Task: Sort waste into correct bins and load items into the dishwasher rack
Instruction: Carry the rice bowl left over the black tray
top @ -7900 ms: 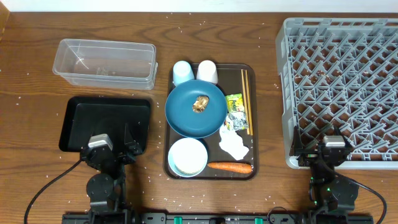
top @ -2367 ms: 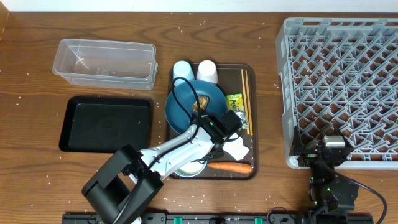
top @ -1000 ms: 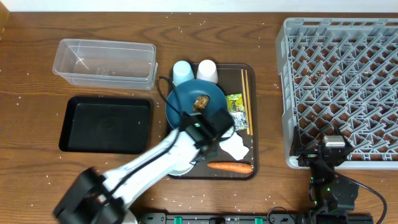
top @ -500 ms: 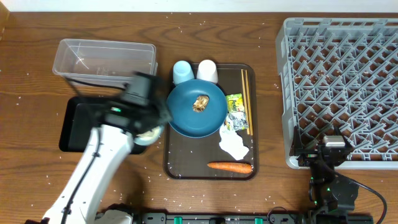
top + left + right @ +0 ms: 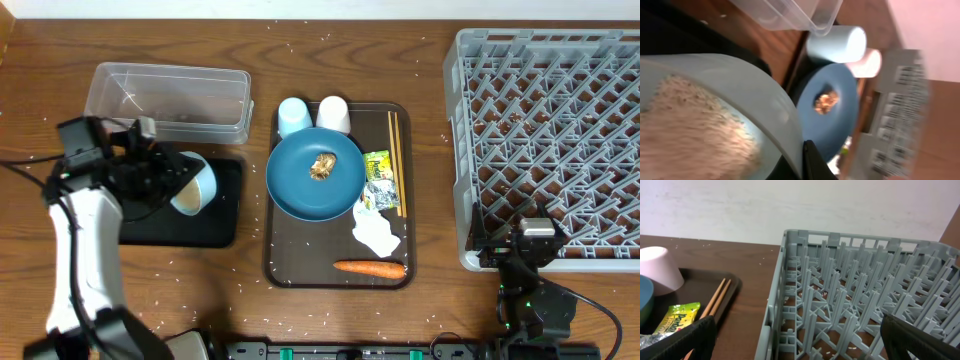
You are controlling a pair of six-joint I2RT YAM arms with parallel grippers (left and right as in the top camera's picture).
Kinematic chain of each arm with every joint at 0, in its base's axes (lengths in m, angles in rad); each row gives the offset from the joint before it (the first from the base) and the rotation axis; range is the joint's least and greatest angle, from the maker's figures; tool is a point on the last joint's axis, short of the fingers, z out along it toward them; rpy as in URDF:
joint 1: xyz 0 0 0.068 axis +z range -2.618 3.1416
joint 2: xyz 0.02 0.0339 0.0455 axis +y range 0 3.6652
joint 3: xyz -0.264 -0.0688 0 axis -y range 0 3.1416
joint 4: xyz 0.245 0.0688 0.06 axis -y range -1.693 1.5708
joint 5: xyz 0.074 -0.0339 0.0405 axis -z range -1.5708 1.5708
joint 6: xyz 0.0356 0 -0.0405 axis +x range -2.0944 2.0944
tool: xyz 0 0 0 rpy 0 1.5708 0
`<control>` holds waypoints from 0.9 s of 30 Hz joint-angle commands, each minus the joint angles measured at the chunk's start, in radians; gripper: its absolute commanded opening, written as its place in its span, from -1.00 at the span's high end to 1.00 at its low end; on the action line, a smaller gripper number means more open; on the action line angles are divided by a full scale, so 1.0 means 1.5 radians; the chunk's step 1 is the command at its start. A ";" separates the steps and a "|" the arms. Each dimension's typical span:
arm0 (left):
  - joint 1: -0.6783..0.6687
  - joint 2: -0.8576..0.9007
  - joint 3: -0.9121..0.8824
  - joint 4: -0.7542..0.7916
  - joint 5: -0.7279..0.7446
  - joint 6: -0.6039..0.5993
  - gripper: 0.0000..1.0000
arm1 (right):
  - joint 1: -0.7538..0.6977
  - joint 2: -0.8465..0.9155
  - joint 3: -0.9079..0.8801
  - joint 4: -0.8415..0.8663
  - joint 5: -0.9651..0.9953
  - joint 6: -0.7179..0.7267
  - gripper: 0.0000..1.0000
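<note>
My left gripper (image 5: 170, 182) is shut on the rim of the white bowl (image 5: 194, 184), which it holds tipped on its side over the black bin (image 5: 205, 228). White rice (image 5: 685, 125) lies inside the bowl. On the brown tray (image 5: 340, 278) are the blue plate (image 5: 300, 190) with a brown food lump (image 5: 322, 166), a light blue cup (image 5: 292, 115), a whitish cup (image 5: 333, 114), chopsticks (image 5: 395, 160), a yellow-green wrapper (image 5: 377, 166), a white napkin (image 5: 377, 232) and a carrot (image 5: 370, 268). My right gripper (image 5: 535, 245) stands open at the near edge of the grey rack (image 5: 550, 140).
The clear bin (image 5: 168, 100) stands behind the black bin, close to my left arm. Scattered rice grains dot the wooden table (image 5: 430, 200). In the right wrist view the rack's wall (image 5: 777, 305) rises right ahead, with the tray's chopsticks (image 5: 716, 297) to its left.
My left arm has lifted the white bowl off the tray and swung it left, now tipped over the black bin. The right arm has not moved.
</note>
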 commanded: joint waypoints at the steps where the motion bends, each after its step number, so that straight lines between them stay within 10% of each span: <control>1: 0.043 0.061 -0.001 0.000 0.209 0.074 0.88 | 0.007 -0.001 -0.001 -0.003 0.005 0.001 -0.99; 9: 0.093 0.171 -0.001 -0.043 0.376 0.178 0.88 | 0.007 -0.001 -0.001 -0.003 0.005 0.001 -0.99; 27: 0.199 0.192 -0.002 -0.070 0.467 0.122 0.88 | 0.007 -0.001 -0.001 -0.003 0.004 0.001 -0.98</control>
